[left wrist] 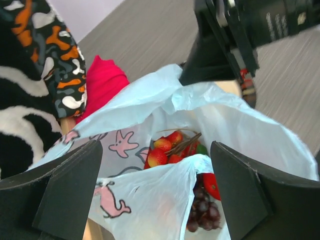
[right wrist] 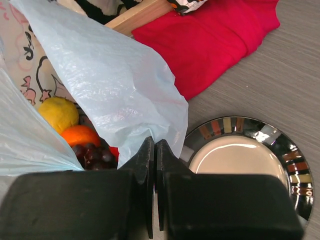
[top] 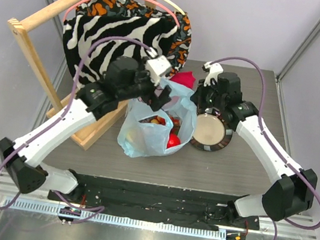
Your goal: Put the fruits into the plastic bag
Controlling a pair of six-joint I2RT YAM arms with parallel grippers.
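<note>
1. overhead, the plastic bag stands open on the surface between the two arms, just left of the dark round plate. a red apple and a bunch of little red-yellow balls show inside it. the left arm reaches over the bag's far left rim. the right arm reaches past the plate to the bag's far right rim. behind the bag lies a red cloth, and zebra-striped fabric hangs from a wooden rack.
2. from the left wrist, the left jaws stand wide apart, with the fingers on either side of the bag's open mouth and above it. down inside lie the bunch of little balls, dark purple grapes and a strip of the red apple. at the top of this view the dark right jaws meet the bag's raised rim.
3. from the right wrist, the right jaws are pressed together, clamped on a thin edge of the plastic bag. the film rises up and to the left from them. under the film sit a yellow fruit, an orange and the grapes. the plate is just right of the jaws, and the red cloth lies beyond it.
</note>
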